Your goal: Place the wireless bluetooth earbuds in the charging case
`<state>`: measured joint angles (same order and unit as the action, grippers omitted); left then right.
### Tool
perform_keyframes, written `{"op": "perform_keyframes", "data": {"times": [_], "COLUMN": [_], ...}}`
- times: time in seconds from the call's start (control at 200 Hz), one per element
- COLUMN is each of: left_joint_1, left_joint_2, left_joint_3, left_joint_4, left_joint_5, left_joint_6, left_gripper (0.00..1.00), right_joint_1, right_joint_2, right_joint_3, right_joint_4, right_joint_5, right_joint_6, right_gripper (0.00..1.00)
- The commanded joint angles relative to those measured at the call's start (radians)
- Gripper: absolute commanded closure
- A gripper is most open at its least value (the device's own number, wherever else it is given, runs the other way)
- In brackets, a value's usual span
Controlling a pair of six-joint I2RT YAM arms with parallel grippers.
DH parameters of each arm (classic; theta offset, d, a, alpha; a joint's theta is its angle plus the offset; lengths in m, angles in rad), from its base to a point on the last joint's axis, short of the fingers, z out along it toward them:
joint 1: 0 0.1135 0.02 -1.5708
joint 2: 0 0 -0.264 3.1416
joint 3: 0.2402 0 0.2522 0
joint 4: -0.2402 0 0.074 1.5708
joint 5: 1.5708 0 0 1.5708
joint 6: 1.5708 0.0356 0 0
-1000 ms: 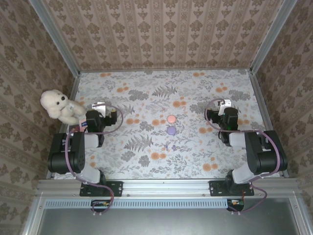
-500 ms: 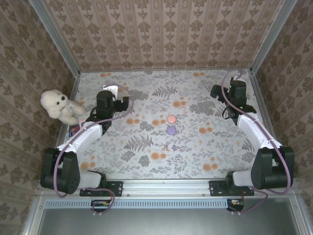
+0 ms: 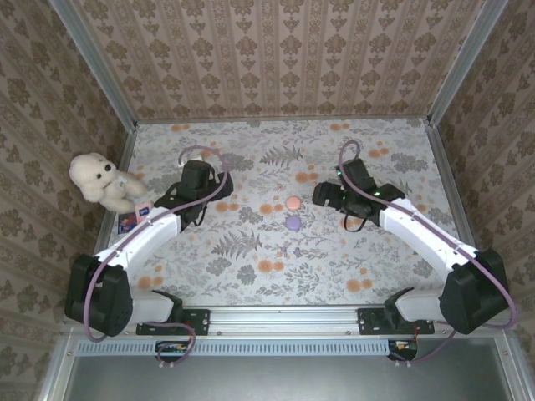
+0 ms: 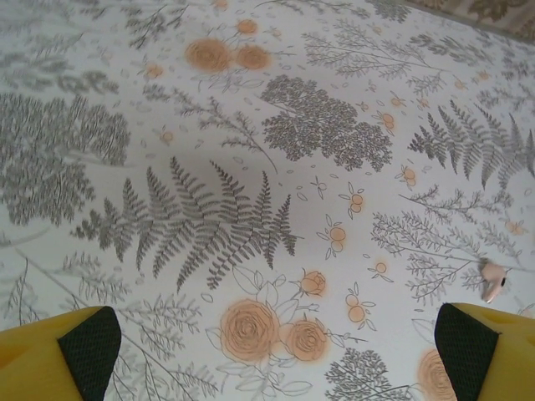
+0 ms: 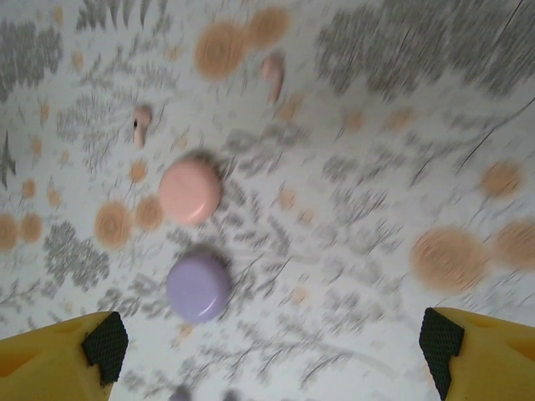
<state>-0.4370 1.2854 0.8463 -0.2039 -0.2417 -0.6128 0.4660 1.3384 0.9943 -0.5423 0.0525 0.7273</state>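
I've swung both arms inward: the small round lilac plastic charging case point(image 5: 198, 287) lies ahead of and well below my right gripper point(image 5: 269, 341)'s released fingers point(image 5: 102, 344); left gripper point(image 4: 274, 344) released too.

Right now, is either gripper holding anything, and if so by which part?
Nothing is held. The left gripper and right gripper are both open, and the charging case lies free on the table.

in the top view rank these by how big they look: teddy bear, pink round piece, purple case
1. Teddy bear: by far the largest.
2. Pink round piece and charging case: both tiny and about alike in size, so I won't rank one over the other.
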Motion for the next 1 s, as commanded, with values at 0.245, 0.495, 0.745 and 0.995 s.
{"op": "perform_keyframes", "data": {"times": [0.245,0.495,0.745,0.995], "left_joint_1": [-0.004,-0.003,-0.001,0.004], "left_joint_2": [-0.032,-0.040,-0.028,-0.020], "left_joint_3": [0.011,-0.038,-0.036,-0.044], "left_joint_4": [-0.119,-0.085,-0.063,-0.049], "left_joint_5": [0.021,0.038,0.068,0.081], "left_joint_6": [-0.232,-0.250,-0.246,-0.250], "left_gripper": [0.00,0.00,0.00,0.00], "right_joint_1": [0.193,0.216,0.239,0.246], "right_joint_2": [0.319,0.465,0.610,0.691], "right_joint_3": [0.219,0.341,0.456,0.516], "right_joint_4": [-0.187,-0.246,-0.313,-0.355], "right_joint_5": [0.068,0.075,0.091,0.104], "right_joint_6": [0.314,0.365,0.390,0.396], "right_gripper": [0.08,0.12,0.15,0.16]}}
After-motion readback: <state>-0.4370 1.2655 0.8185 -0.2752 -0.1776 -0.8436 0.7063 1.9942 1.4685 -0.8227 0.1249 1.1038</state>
